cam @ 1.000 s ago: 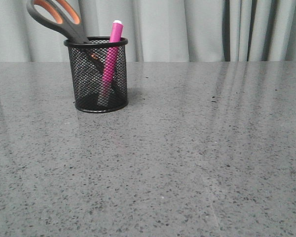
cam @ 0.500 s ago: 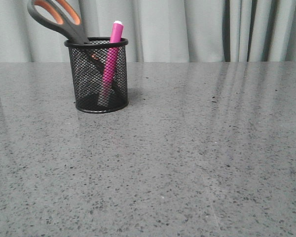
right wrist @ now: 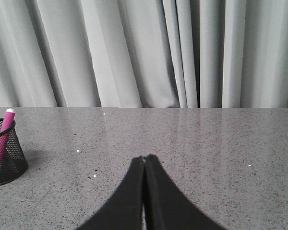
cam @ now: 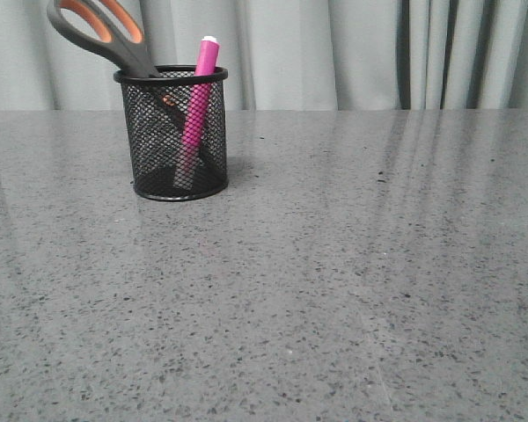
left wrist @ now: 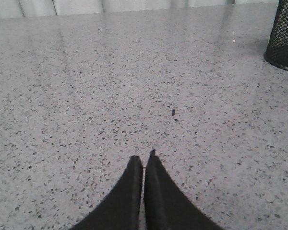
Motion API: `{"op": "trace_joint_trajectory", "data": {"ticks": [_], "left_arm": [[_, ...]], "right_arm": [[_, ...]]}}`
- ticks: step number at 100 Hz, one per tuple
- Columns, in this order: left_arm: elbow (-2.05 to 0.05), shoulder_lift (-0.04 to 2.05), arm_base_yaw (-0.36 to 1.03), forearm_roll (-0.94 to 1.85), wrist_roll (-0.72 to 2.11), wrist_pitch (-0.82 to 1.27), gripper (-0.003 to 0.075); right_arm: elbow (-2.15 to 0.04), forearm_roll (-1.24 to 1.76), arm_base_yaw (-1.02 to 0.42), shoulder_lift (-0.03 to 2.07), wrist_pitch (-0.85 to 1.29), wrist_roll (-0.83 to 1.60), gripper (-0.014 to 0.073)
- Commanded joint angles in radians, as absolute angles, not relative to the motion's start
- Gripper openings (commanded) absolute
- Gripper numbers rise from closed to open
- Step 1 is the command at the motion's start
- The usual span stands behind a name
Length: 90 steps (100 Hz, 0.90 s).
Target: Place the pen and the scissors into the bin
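Note:
The black mesh bin [cam: 172, 132] stands upright at the far left of the grey table. The pink pen [cam: 199, 92] stands in it, white tip up. The scissors [cam: 101, 33] lean in it, blades down, grey and orange handles sticking out to the upper left. The bin's base shows in the left wrist view [left wrist: 284, 36]. The bin [right wrist: 5, 158] and the pen [right wrist: 4, 132] show in the right wrist view. My left gripper [left wrist: 143, 160] is shut and empty above bare table. My right gripper [right wrist: 145, 159] is shut and empty, well away from the bin. Neither gripper shows in the front view.
The speckled grey table [cam: 334, 264] stretches from the bin to the front edge. A pale grey curtain [cam: 334, 53] hangs behind the table's far edge.

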<state>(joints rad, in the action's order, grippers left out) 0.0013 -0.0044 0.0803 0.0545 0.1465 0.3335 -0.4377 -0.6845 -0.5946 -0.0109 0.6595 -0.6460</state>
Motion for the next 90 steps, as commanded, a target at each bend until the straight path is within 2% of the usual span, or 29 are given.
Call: {"op": "trace_joint_trajectory", "data": {"ticks": [1, 52, 59, 68, 78, 90], "left_arm": [[0.046, -0.036, 0.076, 0.07, 0.146, 0.286, -0.0019], [0.046, -0.036, 0.076, 0.07, 0.146, 0.286, -0.0019], [0.046, -0.036, 0.076, 0.07, 0.146, 0.286, -0.0019], [0.046, -0.036, 0.076, 0.07, 0.146, 0.286, -0.0019], [0.046, -0.036, 0.076, 0.07, 0.146, 0.286, -0.0019], [0.046, -0.036, 0.076, 0.07, 0.146, 0.286, -0.0019]], "right_arm": [[-0.459, -0.715, -0.594, 0.006, 0.6, -0.637, -0.0076], [-0.429, -0.767, -0.59, 0.008, 0.642, -0.638, -0.0076], [-0.391, -0.785, -0.565, 0.012, 0.571, -0.635, -0.0076], [-0.338, -0.725, -0.489, 0.031, 0.473, -0.545, -0.0076], [-0.27, -0.483, -0.354, 0.063, 0.371, -0.348, -0.0076], [-0.129, -0.22, -0.157, 0.094, 0.095, -0.065, -0.0076]]}}
